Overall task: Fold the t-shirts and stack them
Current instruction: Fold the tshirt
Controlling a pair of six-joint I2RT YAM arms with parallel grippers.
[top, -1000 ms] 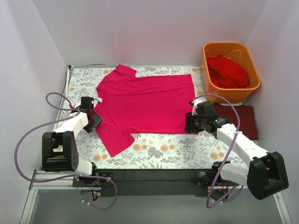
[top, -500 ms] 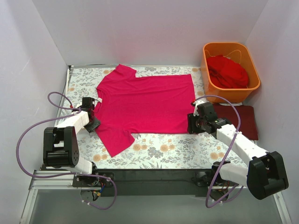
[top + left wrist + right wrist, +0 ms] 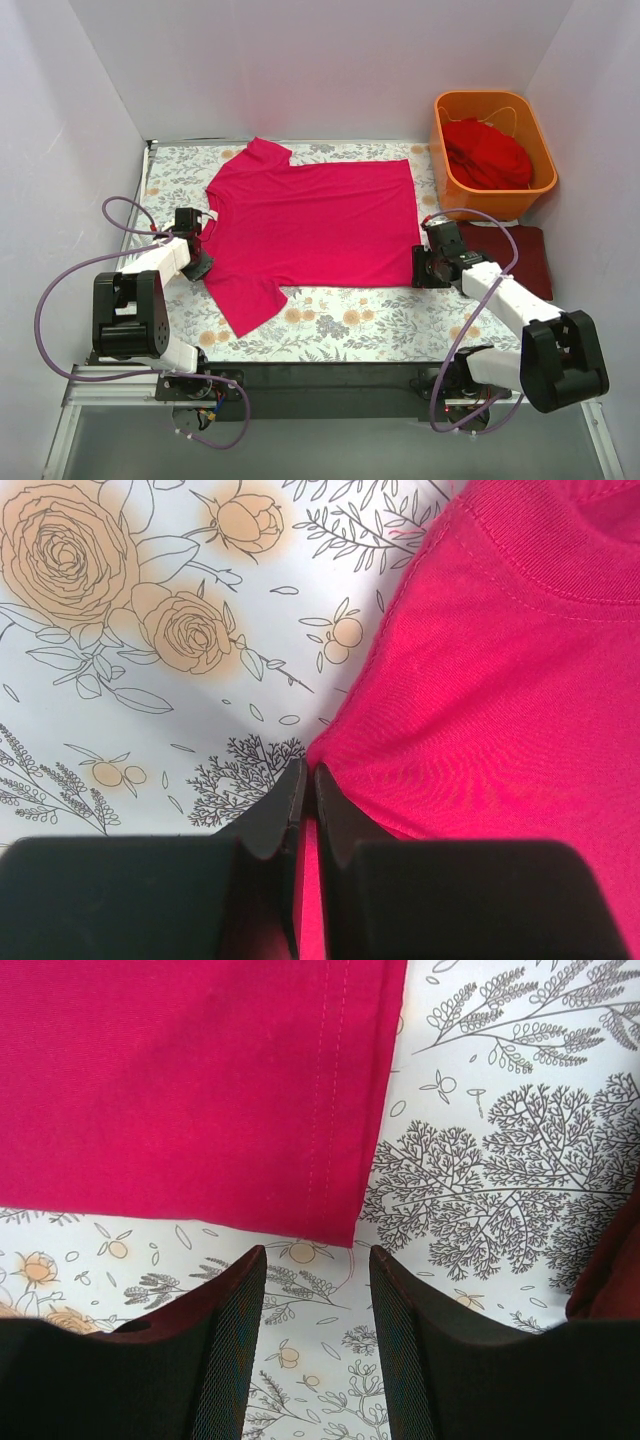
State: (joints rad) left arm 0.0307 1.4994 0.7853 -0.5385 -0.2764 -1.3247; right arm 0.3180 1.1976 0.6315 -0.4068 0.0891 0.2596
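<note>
Left arm (image 3: 160, 262) has jaws pinched together, right arm (image 3: 500, 295) jaws apart.

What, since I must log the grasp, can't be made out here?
Left wrist: whether the shut left gripper pinches the pink shirt; its fingers hide the contact.
Top: the maroon shirt, partly behind the right arm.
Top: how many shirts the scarlet heap in the tub holds; bunched.

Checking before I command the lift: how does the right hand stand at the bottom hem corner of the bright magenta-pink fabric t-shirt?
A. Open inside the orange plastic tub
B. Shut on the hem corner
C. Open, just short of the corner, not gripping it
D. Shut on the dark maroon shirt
C: the right hand has its fingers apart over the grey floral-print cloth, and the bright magenta-pink fabric t-shirt has its hem corner just ahead of them, ungripped.
</note>
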